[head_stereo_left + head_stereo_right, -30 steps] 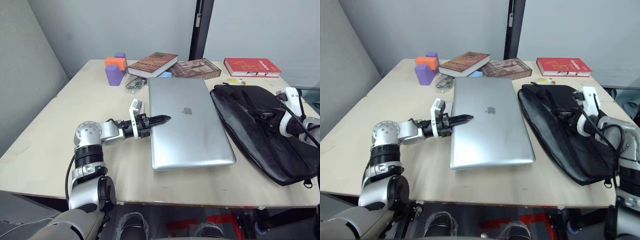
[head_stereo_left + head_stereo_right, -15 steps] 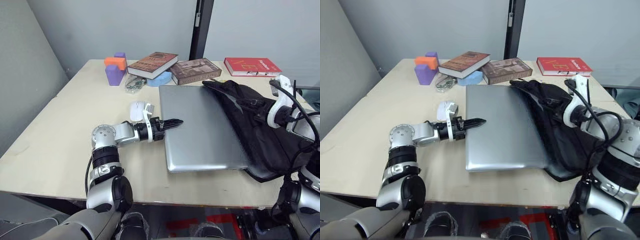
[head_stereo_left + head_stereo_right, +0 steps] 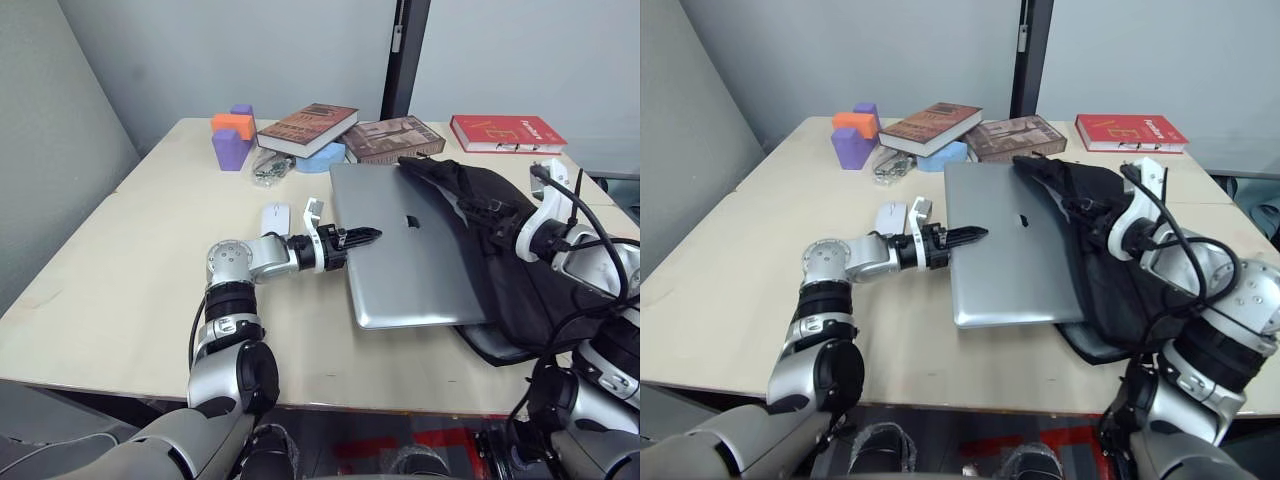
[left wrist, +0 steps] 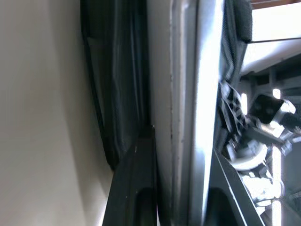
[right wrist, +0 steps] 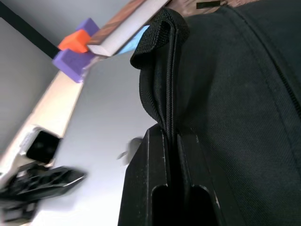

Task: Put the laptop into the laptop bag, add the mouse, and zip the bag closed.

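Tabletop: left gripper [image 3: 368, 236] clamped on laptop [image 3: 410, 250], right gripper [image 5: 170, 141] pinching laptop bag [image 3: 530, 290].

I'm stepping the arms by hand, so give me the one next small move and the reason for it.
Probably keep sliding the laptop further right into the laptop bag. The left end effector is clamped on the laptop's left edge, and the right end effector holds the bag's top flap raised by the edge. Only the laptop's right part sits under that flap; most of it is outside, held up above the table.
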You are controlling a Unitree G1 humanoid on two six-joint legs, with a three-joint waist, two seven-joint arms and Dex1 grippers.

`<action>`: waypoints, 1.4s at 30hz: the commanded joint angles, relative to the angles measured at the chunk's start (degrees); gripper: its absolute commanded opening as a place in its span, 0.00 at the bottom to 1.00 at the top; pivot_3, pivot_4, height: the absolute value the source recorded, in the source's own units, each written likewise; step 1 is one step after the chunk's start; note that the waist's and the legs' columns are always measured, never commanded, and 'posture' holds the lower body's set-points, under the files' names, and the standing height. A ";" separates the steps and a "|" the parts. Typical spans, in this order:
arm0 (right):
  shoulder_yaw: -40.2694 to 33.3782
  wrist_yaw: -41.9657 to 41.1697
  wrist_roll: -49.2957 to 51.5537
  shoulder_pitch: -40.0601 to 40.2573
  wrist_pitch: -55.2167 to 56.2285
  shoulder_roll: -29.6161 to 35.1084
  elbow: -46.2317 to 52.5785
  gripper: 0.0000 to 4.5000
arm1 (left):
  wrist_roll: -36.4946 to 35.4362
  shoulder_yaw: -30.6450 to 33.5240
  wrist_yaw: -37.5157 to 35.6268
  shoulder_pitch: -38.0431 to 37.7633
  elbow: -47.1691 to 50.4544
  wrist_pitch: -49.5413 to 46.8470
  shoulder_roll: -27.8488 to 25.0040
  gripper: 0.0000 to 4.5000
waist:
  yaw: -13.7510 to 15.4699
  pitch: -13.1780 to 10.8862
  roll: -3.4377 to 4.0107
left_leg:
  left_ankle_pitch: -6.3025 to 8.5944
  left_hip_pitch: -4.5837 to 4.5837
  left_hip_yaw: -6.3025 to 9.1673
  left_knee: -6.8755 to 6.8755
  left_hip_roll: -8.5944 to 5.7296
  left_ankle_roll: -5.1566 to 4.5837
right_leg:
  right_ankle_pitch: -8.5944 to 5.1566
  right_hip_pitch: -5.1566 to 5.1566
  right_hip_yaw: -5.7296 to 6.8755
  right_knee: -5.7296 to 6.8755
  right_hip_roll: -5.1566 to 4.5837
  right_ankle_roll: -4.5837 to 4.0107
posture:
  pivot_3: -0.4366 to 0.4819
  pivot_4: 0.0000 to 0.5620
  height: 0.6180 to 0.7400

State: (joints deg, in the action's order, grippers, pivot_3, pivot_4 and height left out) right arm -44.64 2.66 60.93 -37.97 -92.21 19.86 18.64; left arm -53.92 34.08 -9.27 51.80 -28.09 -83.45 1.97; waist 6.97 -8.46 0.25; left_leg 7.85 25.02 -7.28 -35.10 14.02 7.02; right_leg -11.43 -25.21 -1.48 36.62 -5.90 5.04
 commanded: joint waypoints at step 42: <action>27.15 49.56 52.07 9.08 45.09 -0.26 3.81 0.00 | 2.85 -11.86 -7.04 11.38 -15.16 16.29 10.10 0.07 | 0.02 0.00 0.10 | 0.13 0.35 0.06 0.08 -0.09 0.26 | 0.56 -0.08 0.06 -0.46 -0.07 1.11 | 0.48 0.27 0.87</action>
State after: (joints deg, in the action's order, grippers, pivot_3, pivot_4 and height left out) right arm -17.34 51.05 111.18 -28.54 -49.64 19.44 20.75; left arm -49.13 22.23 -13.13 58.51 -44.75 -68.62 7.20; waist 6.99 -8.46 0.35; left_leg 7.98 25.37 -7.22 -35.02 13.93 7.28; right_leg -10.87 -25.29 -1.42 36.16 -5.97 6.15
